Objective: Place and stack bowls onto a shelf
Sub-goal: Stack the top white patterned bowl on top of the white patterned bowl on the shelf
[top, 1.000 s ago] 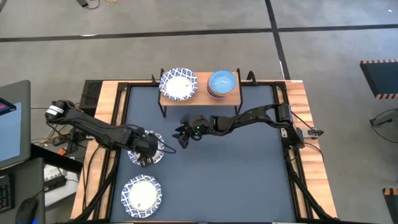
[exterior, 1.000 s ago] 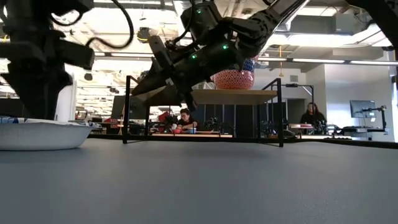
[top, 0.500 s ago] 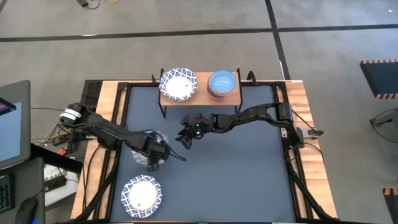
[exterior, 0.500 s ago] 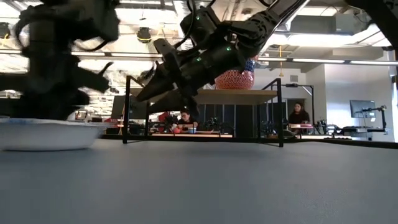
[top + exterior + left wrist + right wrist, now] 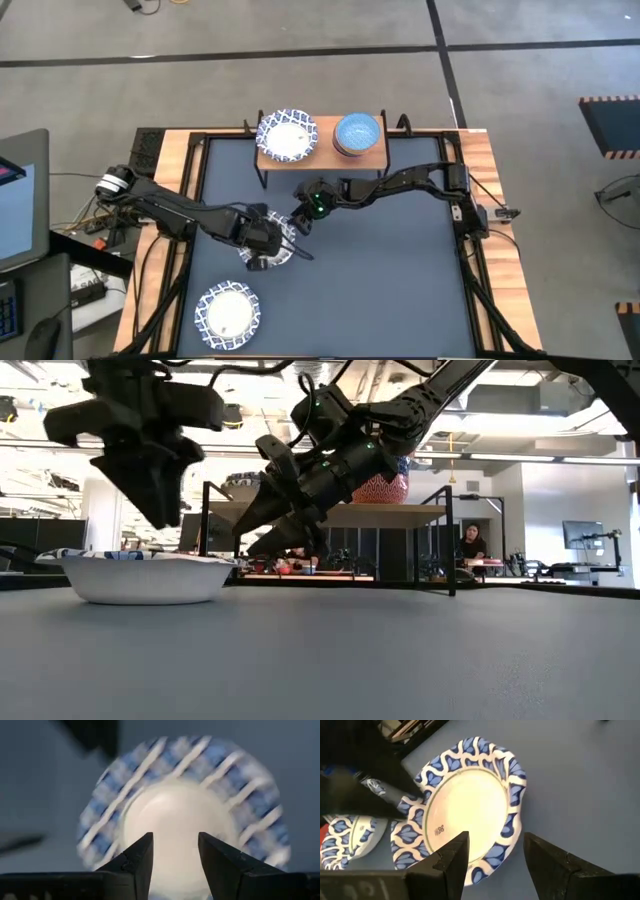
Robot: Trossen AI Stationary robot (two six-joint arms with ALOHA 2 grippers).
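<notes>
Bowl (image 5: 268, 246) under left claw (image 5: 262, 243) has slid toward centre.

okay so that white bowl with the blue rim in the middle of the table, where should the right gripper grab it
By the rim. The bowl sits upright on the table, wide and shallow with a thin flared wavy edge, so one finger inside and one outside suits it. Come from above on the side facing the right gripper, since the left gripper hovers over it.
</notes>
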